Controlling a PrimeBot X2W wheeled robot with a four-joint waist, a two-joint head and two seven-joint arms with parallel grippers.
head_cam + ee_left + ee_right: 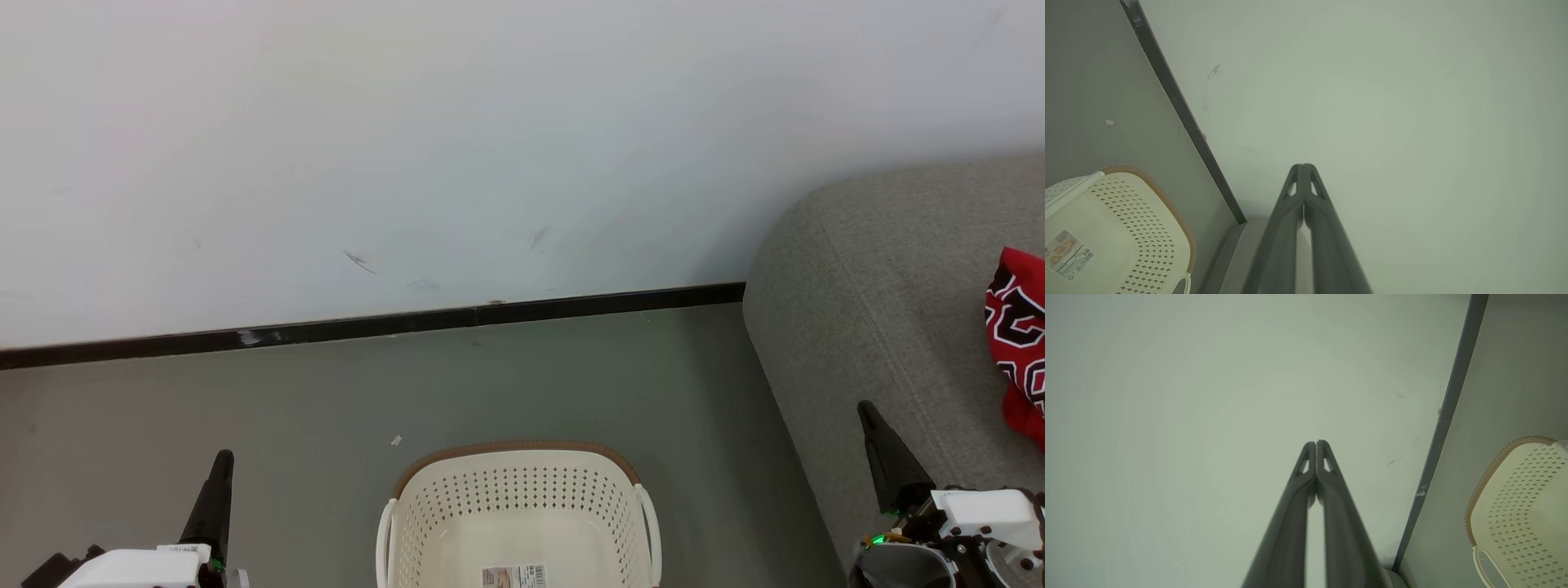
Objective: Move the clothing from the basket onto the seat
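Observation:
The cream basket (518, 506) with a brown rim stands on the floor at the bottom centre, with just a label on its floor. It shows again in the left wrist view (1126, 228) and the right wrist view (1519, 506). Red clothing (1019, 343) with black-and-white lettering lies on the grey seat (865, 294) at the right edge. My left gripper (220, 464) is shut at the lower left, left of the basket, fingertips pressed together (1303, 166). My right gripper (867, 412) is shut at the lower right over the seat's front edge, empty (1316, 443).
A white wall (490, 147) with a black baseboard (367, 325) runs behind the basket. Grey floor (245, 400) spreads between wall and basket, with a small white scrap (397, 440) on it.

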